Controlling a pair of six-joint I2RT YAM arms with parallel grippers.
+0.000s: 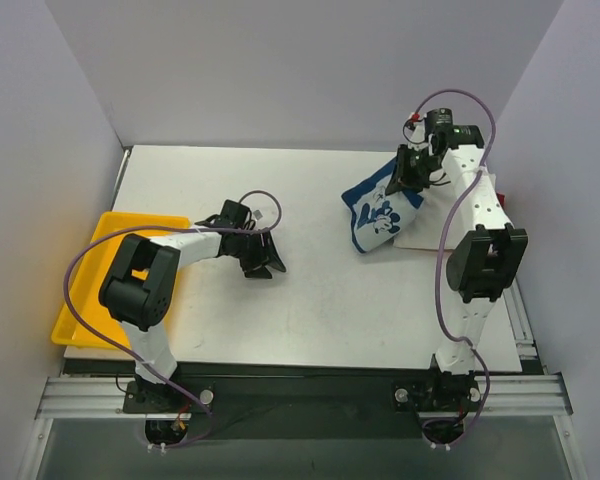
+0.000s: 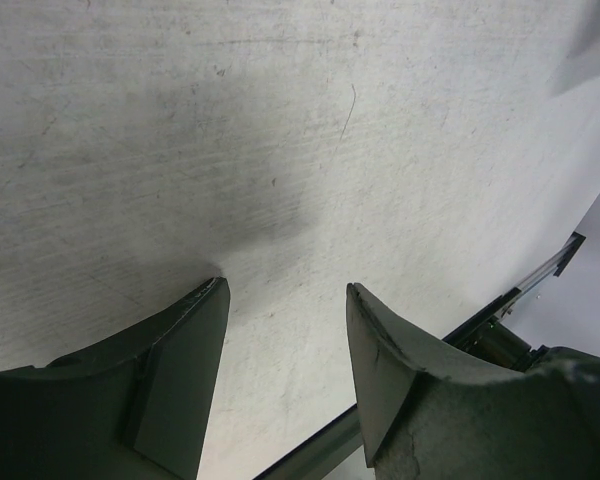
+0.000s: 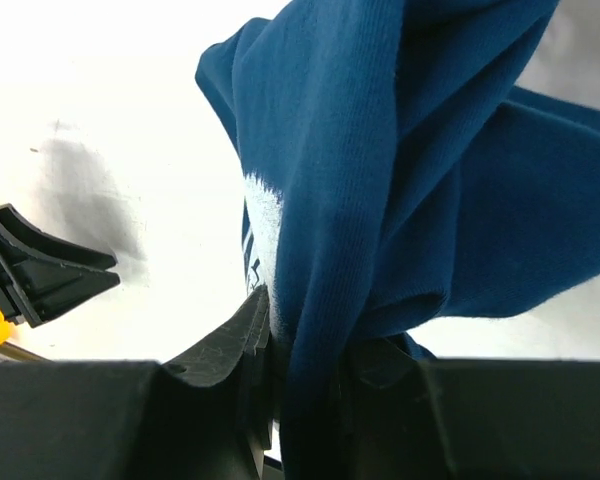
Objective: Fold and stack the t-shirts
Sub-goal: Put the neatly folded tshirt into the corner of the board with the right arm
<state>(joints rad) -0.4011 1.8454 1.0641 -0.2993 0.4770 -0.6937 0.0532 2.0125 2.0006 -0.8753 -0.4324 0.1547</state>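
My right gripper is shut on a bunch of the navy blue t-shirt and holds it lifted at the back right, its white print facing up. In the right wrist view the navy cloth hangs from between the gripper's closed fingers. A cream-white shirt lies flat under the right arm, with a sliver of red cloth beside it. My left gripper is open and empty, low over the bare table at centre left; the left wrist view shows the gripper with nothing between its fingers.
A yellow plastic tray sits at the table's left edge beside the left arm. White walls close in the table on three sides. The table's near edge and a metal rail show in the left wrist view.
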